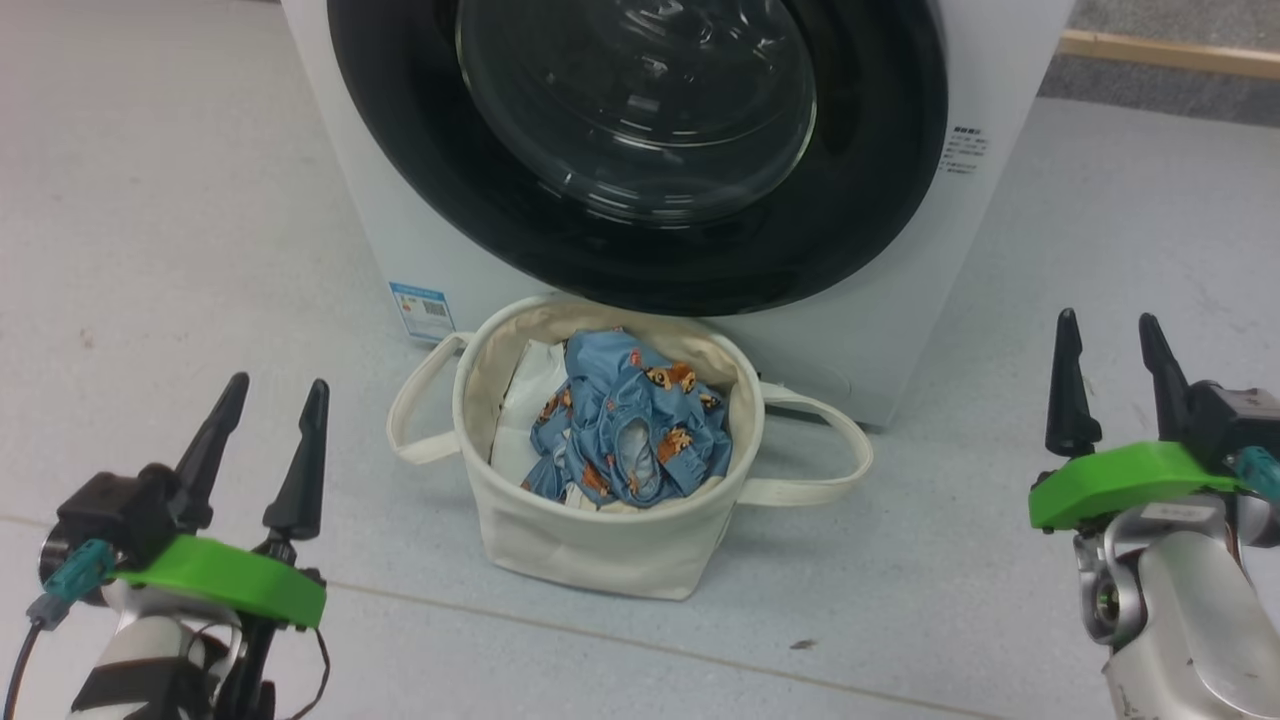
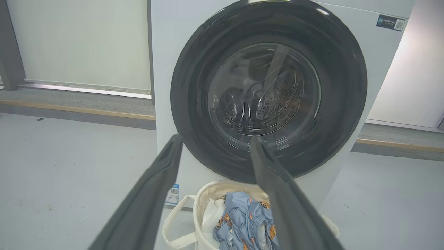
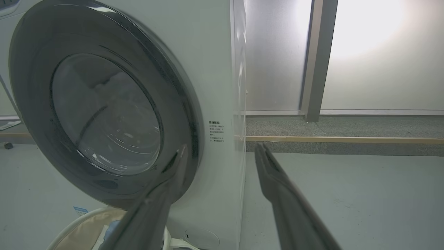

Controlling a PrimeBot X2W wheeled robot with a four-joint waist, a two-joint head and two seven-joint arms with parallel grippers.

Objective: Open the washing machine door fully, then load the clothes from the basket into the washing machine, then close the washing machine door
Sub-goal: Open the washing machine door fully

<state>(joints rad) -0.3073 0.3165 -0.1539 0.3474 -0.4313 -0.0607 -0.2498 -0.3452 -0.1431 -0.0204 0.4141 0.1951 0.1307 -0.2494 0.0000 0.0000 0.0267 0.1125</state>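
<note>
The left tool [image 1: 280, 385] is held low at the lower left of the head view, above the floor [image 1: 150, 250], its two dark fingers pointing up toward the washer [image 1: 880, 330]. The fingers are spread wide and nothing is held between them. A green plate [image 1: 225, 580] is seen at its wrist, and the left forearm [image 1: 150, 680] below it is wrapped in black and white. The right tool [image 1: 1107, 322] is held at the lower right, a little higher in the picture. Its fingers are likewise upright, spread wide and empty, over the silver right forearm [image 1: 1190, 620]. Both tools lie well apart from the basket [image 1: 590, 545], one on each side of it.

The door [image 1: 640, 110] is closed against the washer's front, and the drum [image 2: 274, 100] can be made out through its glass in the left wrist view. The basket is set upright on the floor just before the washer, below the door, with a strap handle [image 1: 410, 415] looped out at each side. The clothes [image 1: 625, 430] are bunched inside the basket, beside a white lump [image 1: 525, 395] at its left.

In the left wrist view the left tool's fingers are aimed at the lower part of the door, above the basket. In the right wrist view the right tool's fingers are aimed at the washer's right front corner, one finger seen over the door's rim, the other over the floor.
</note>
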